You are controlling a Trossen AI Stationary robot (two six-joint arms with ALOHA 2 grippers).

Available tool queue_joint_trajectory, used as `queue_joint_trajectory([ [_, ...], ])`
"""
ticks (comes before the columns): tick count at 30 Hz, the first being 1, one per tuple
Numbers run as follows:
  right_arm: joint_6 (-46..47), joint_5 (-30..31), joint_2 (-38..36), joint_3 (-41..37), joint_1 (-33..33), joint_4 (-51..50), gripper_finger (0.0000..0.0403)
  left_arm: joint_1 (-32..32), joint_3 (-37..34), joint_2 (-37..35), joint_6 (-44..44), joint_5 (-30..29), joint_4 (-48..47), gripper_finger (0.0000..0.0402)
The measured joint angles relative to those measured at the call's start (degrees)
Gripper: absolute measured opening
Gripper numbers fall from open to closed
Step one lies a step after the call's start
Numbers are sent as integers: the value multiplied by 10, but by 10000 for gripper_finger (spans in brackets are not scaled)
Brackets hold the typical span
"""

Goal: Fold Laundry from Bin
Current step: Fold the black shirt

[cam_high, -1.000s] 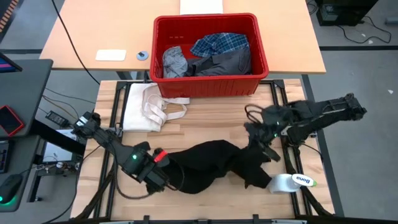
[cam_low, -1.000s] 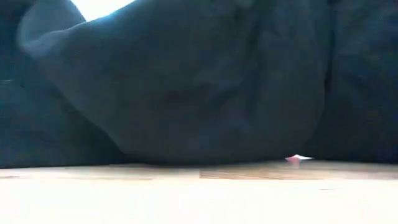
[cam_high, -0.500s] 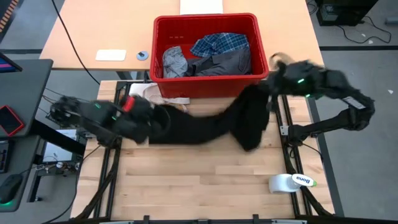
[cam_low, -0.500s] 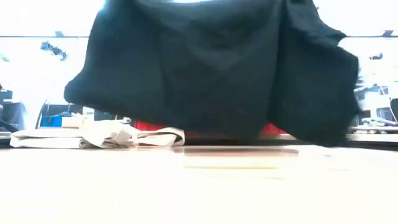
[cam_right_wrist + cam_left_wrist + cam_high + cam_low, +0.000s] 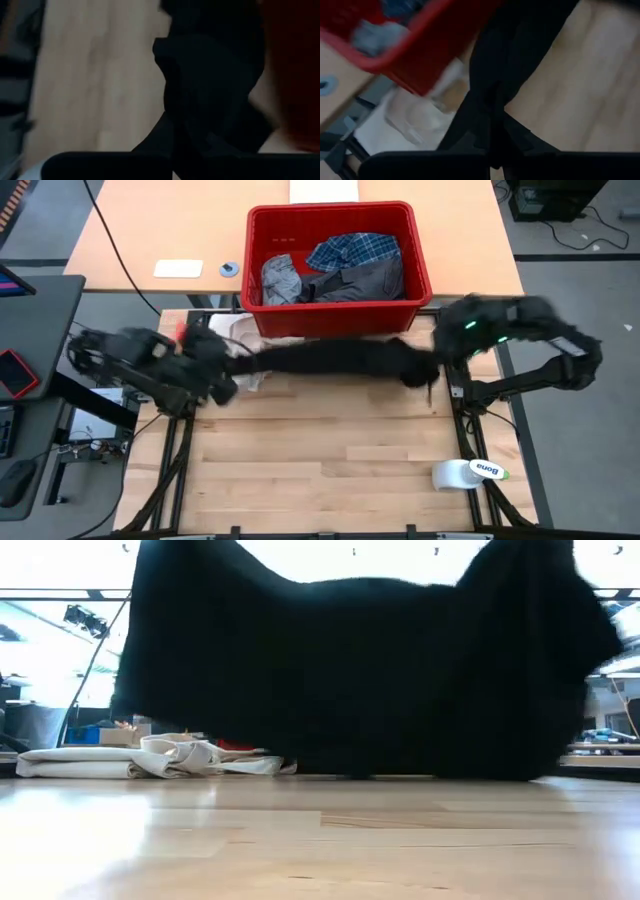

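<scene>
The large black garment (image 5: 330,360) is held stretched in the air between the two arms, just in front of the red bin (image 5: 420,275), running left to right across the far part of the wooden bench (image 5: 320,470). In the low view it hangs as a wide dark curtain (image 5: 360,670), its lower edge close to the bench top. The left gripper (image 5: 222,370) is clenched on the garment's left end, and the right gripper (image 5: 440,355) is clenched on its right end; each wrist view shows black cloth pinched between that arm's fingers.

The step in hand appears to be spreading the garment flat before folding. To do it well, the cloth should be kept taut and level between the two grips, then drawn toward the near side so the hanging edge is laid first and the rest is lowered smoothly after it. The cream-white cloth (image 5: 225,340) lies just beside the left gripper and should not be dragged along. The plaid shirt (image 5: 352,250), the light grey garment (image 5: 280,280) and the dark grey garment (image 5: 360,280) are left in the bin.
</scene>
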Motion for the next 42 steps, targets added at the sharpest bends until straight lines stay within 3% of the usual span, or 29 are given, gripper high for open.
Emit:
queue_joint_trajectory([
  [7, 92, -114, 7, -236, 107, 177, 19, -61, 0, 129, -8, 114, 1, 18],
  [13, 154, -175, 33, -333, 199, 317, 21, -122, 0, 222, -22, 179, 0, 18],
  [17, 163, -174, 60, -355, 243, 358, 31, -155, -1, 266, -23, 234, 2, 18],
  [23, 149, -197, 119, -356, 288, 316, 36, -213, 0, 302, -55, 301, 0, 18],
  [28, 111, -183, 169, -356, 305, 229, 35, -260, 0, 315, -114, 305, 2, 18],
  [37, 98, -189, 242, -356, 306, 224, 41, -307, 0, 334, -197, 306, 27, 18],
  [42, 97, -200, 247, -350, 306, 212, 86, -309, 0, 334, -217, 305, 45, 18],
])
